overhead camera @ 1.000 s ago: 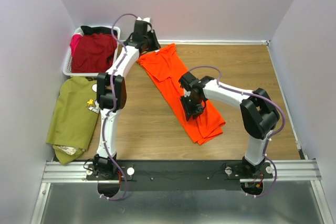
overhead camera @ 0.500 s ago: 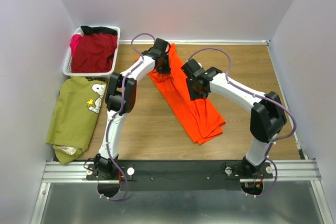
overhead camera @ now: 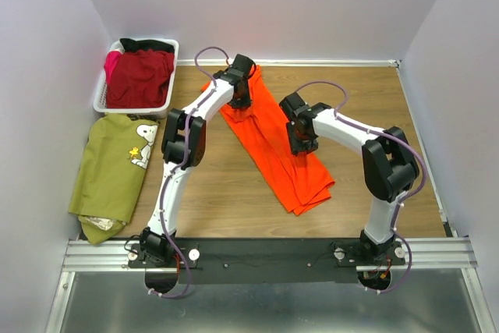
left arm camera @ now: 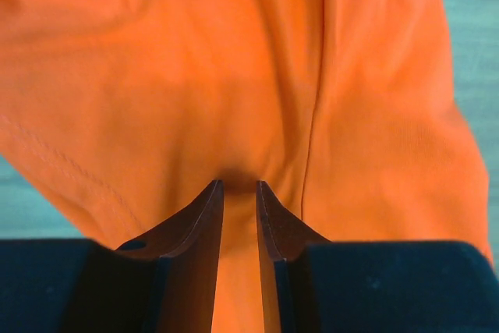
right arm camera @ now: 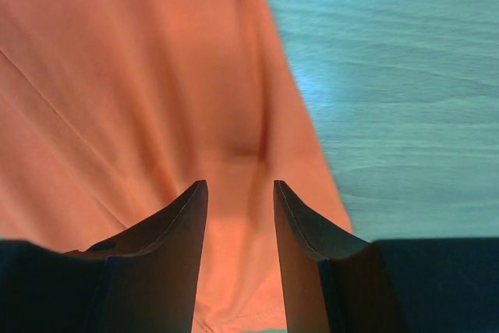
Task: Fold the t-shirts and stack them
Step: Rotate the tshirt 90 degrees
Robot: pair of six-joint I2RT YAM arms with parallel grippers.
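The orange t-shirt [overhead camera: 271,150] lies in a long diagonal strip across the wooden table [overhead camera: 366,107]. My left gripper [overhead camera: 240,95] is low over its far end. In the left wrist view that gripper [left arm camera: 238,185] stands narrowly open, with orange cloth [left arm camera: 195,76] beneath the tips and nothing pinched. My right gripper [overhead camera: 302,139] is over the strip's right edge, about halfway along. The right wrist view shows this gripper [right arm camera: 240,185] open above the orange cloth [right arm camera: 117,76], bare wood just to its right. A dark red t-shirt [overhead camera: 140,77] fills the basket. An olive green t-shirt [overhead camera: 113,165] with a cartoon dog lies at the left.
The white slatted basket [overhead camera: 99,100] stands at the back left corner, with pink and black cloth at its far side. Grey walls close in the table on three sides. The metal rail with both arm bases runs along the near edge.
My left gripper came down onto the orange shirt's far end. My right gripper moved up the shirt from the middle, then settled at its right edge.
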